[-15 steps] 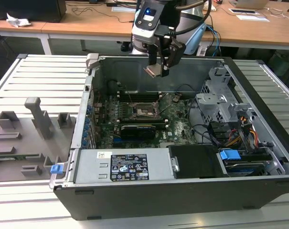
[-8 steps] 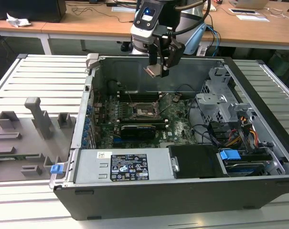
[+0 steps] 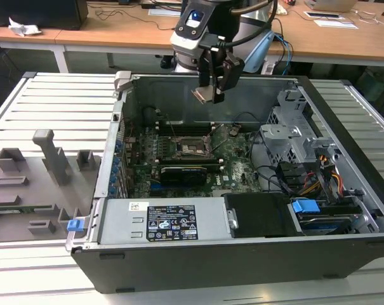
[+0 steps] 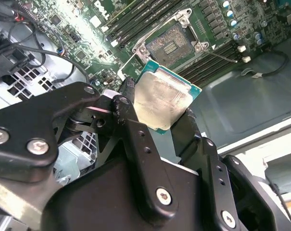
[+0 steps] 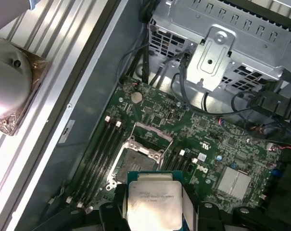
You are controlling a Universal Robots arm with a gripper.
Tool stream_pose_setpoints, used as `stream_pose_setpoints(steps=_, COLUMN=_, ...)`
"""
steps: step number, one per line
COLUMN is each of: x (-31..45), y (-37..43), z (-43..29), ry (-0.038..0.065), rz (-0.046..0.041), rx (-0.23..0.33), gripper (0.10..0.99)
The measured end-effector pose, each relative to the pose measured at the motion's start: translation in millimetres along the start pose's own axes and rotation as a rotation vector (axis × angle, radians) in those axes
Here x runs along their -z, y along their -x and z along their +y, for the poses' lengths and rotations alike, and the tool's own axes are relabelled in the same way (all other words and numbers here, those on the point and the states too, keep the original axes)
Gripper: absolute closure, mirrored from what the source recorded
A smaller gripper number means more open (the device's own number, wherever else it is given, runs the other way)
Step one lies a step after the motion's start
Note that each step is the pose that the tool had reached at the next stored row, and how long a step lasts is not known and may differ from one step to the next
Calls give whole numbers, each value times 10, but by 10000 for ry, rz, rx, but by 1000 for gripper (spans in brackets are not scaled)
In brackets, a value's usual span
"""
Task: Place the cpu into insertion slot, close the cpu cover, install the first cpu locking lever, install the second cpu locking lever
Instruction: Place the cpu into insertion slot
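Observation:
My gripper (image 3: 212, 93) hangs above the open computer case, shut on the cpu (image 3: 202, 95), a flat square chip with a pale metal face. In both wrist views the black fingers (image 4: 131, 103) clamp two opposite edges of the cpu (image 4: 162, 101) (image 5: 154, 204). Below it on the green board lies the insertion slot (image 3: 193, 147) (image 4: 171, 42) (image 5: 135, 161), dark in the middle and uncovered. The cpu is still well above the slot. The cpu cover (image 5: 155, 131) stands swung up at one side of the slot. A thin lever (image 4: 227, 57) sticks out beside it.
Long black memory slots (image 5: 99, 154) flank the socket. A long black card (image 3: 182, 171) lies in front of it. A silver drive cage (image 3: 293, 136) and cables fill the exterior view's right, a power supply (image 3: 160, 222) the front. Grey fixtures (image 3: 33, 184) stand outside the case.

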State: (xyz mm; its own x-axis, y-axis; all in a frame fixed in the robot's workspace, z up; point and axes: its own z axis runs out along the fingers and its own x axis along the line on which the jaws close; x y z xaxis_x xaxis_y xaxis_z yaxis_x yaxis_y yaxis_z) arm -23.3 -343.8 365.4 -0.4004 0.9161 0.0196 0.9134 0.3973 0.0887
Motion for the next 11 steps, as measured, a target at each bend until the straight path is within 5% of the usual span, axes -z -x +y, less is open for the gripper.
stream_pose_setpoints(steps=11, x=-3, y=0, z=0, ry=21, rz=-95, rx=-1066, gripper=545)
